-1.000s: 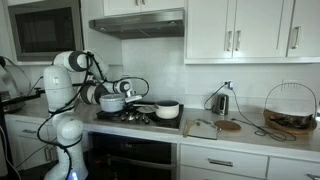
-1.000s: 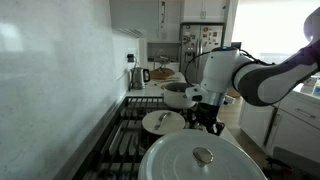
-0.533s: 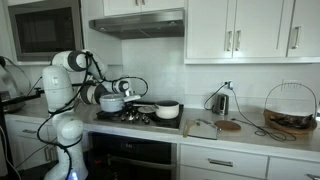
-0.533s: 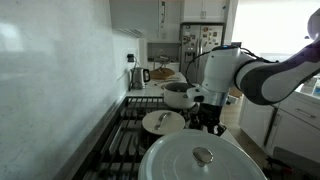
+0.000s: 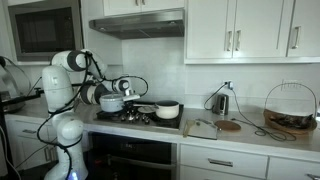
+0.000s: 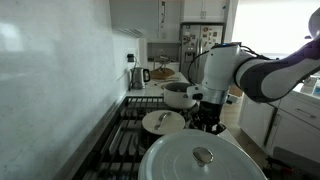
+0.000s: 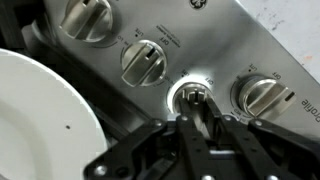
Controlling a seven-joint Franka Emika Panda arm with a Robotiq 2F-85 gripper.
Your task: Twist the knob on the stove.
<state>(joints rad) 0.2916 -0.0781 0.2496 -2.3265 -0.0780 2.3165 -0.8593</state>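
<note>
In the wrist view the stove's steel control panel (image 7: 230,40) carries a row of round knobs. My gripper (image 7: 195,108) is shut on the knob (image 7: 193,96) third from the left, its two dark fingers pressed against the knob's sides inside a bright ring. In both exterior views the gripper (image 6: 207,122) hangs over the front edge of the stove (image 6: 118,140), low beside the pots. The stove (image 5: 135,118) is a black cooktop with dark grates. The held knob is hidden in both exterior views.
Free knobs (image 7: 143,62) (image 7: 262,95) flank the held one, and another (image 7: 84,15) sits further left. A white pot with lid (image 6: 200,160), a white pan (image 6: 163,122) and a pot (image 6: 178,95) crowd the burners. A white lid (image 5: 167,110) stands on the stove's side.
The jaws have shut on the knob. The arm has shifted slightly, and the pots have stayed where they were.
</note>
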